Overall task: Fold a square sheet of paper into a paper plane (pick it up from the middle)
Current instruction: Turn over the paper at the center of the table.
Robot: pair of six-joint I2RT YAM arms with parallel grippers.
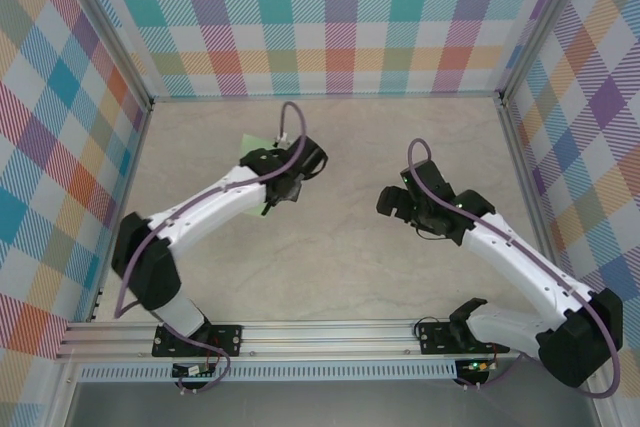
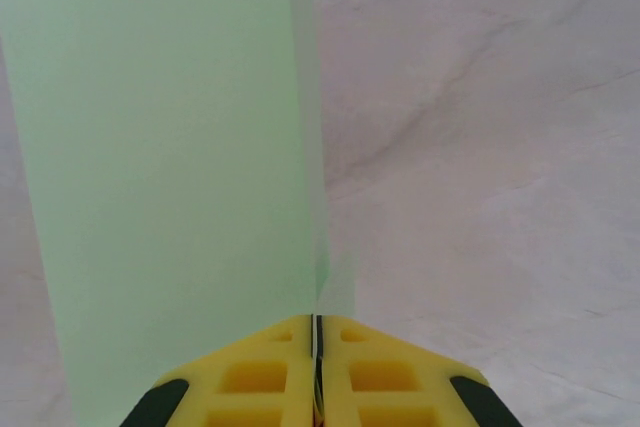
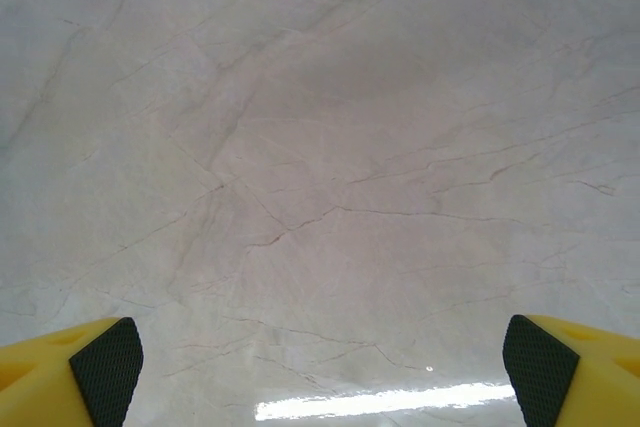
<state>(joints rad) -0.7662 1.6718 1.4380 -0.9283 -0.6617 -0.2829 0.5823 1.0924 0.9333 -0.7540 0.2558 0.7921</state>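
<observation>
Looking down from above, we see two white arms reaching over a pale marbled table walled by pastel plaid panels. The left gripper sits a little left of the middle of the table. A corner of the square sheet of paper, pale mint green, pokes out beyond its wrist.

In the left wrist view, its yellow fingers are pressed together on the sheet's right edge, with only a hairline slit between them. The sheet spreads ahead and to the left as one broad green panel. A straight line runs forward from the fingertips, with a narrow paler strip just to its right. We cannot tell whether the paper touches the table.

The right gripper hovers well apart on the right, holding nothing. Its black-padded fingertips stand wide apart over bare marble.
</observation>
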